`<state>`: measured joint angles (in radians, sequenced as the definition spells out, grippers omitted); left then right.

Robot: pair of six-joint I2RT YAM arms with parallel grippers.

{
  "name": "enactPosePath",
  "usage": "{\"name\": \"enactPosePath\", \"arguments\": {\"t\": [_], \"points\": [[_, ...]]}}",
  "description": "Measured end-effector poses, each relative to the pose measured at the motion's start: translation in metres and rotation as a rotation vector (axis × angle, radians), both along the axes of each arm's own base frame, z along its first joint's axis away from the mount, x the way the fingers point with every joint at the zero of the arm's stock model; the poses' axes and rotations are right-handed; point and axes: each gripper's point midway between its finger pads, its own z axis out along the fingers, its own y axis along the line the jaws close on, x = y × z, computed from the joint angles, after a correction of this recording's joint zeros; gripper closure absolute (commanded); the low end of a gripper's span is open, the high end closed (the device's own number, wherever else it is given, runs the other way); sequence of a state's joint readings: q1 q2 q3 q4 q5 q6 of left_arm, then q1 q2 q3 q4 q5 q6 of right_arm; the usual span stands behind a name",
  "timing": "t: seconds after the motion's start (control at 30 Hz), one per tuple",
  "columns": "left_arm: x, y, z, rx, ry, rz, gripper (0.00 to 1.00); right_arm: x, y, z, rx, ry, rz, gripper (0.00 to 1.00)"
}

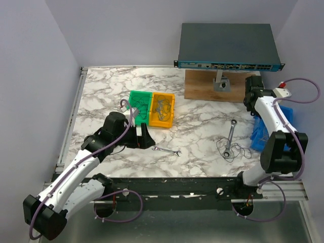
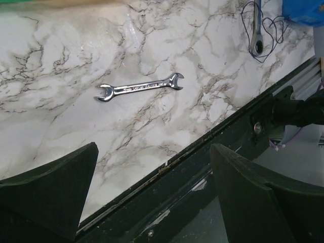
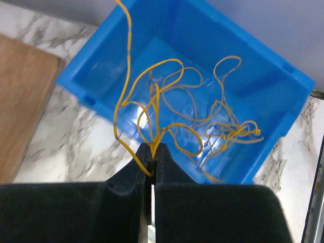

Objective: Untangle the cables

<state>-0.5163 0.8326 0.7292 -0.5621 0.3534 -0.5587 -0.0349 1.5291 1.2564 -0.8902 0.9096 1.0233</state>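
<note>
The right gripper (image 3: 152, 147) has its 2 fingers pressed together on a bunch of hair-thin yellow cables (image 3: 235, 132), pinching several strands at the fingertips directly above the blue bin (image 3: 212, 40). From the pinch the strands rise in loose loops, with 1 long strand running up and out of the top of the right wrist view. The rest trail down into the blue bin and end in a small tangle on the bin floor near its right wall. The blue bin (image 1: 259, 135) sits on the marble table (image 1: 101, 96) and, seen from above, is partly hidden behind the right arm. Just to the left of the blue bin lies a ratchet wrench (image 1: 231, 135), and a few dark wire loops (image 1: 234, 151) lie around its lower end, touching it. Farther left of the blue bin an open-end wrench (image 2: 140, 87) lies flat on the marble, on its own. The left gripper (image 1: 146, 136) hangs over the table well apart from the blue bin, on the far side of the open-end wrench. Its fingers (image 2: 50, 192) are spread wide with nothing between them. Behind it, a green bin (image 1: 140, 106) and an orange bin (image 1: 163, 110) stand touching side by side, each with thin wires in it.
</note>
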Motion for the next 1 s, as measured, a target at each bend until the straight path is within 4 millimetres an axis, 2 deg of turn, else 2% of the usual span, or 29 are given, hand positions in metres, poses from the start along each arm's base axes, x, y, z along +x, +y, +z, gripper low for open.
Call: {"name": "enactPosePath", "arguments": {"t": [0.03, 0.07, 0.1, 0.13, 0.17, 0.27, 0.4, 0.53, 0.63, 0.7, 0.83, 1.0], "points": [[-0.001, 0.0, -0.002, 0.004, 0.008, -0.005, 0.05, 0.001, -0.008, -0.005, 0.001, 0.013, -0.016, 0.99], [-0.002, 0.0, -0.003, 0.008, 0.012, -0.009, 0.05, 0.001, -0.016, -0.01, 0.007, 0.028, -0.032, 0.93], [-0.002, 0.0, -0.004, 0.01, 0.015, -0.015, 0.04, 0.0, -0.025, -0.015, 0.014, 0.038, -0.05, 0.64], [-0.003, -0.001, -0.003, 0.008, 0.013, -0.023, 0.04, 0.0, -0.035, -0.019, 0.022, 0.039, -0.067, 0.2], [-0.003, -0.001, -0.001, 0.006, 0.011, -0.026, 0.04, 0.0, -0.043, -0.022, 0.031, 0.032, -0.085, 0.03], [-0.002, -0.002, 0.006, 0.0, -0.009, -0.037, 0.03, -0.004, -0.058, -0.025, 0.047, 0.038, -0.107, 0.0], [0.001, -0.004, 0.019, 0.0, -0.044, -0.05, 0.03, -0.002, -0.051, -0.023, 0.083, 0.013, -0.055, 0.0], [0.006, -0.005, 0.031, 0.0, -0.071, -0.06, 0.03, -0.01, -0.028, -0.012, 0.162, -0.027, 0.053, 0.0], [0.005, -0.005, 0.032, 0.005, -0.079, -0.065, 0.03, -0.012, -0.009, 0.001, 0.217, -0.07, 0.12, 0.0], [0.004, -0.004, 0.032, 0.009, -0.079, -0.067, 0.03, -0.018, 0.012, 0.002, 0.245, -0.072, 0.175, 0.0], [0.004, -0.004, 0.034, -0.003, -0.092, -0.066, 0.03, -0.044, 0.06, -0.012, 0.322, -0.031, 0.3, 0.0], [-0.002, -0.006, 0.03, -0.026, -0.08, -0.08, 0.03, -0.083, 0.084, -0.039, 0.423, 0.014, 0.371, 0.0]]}}
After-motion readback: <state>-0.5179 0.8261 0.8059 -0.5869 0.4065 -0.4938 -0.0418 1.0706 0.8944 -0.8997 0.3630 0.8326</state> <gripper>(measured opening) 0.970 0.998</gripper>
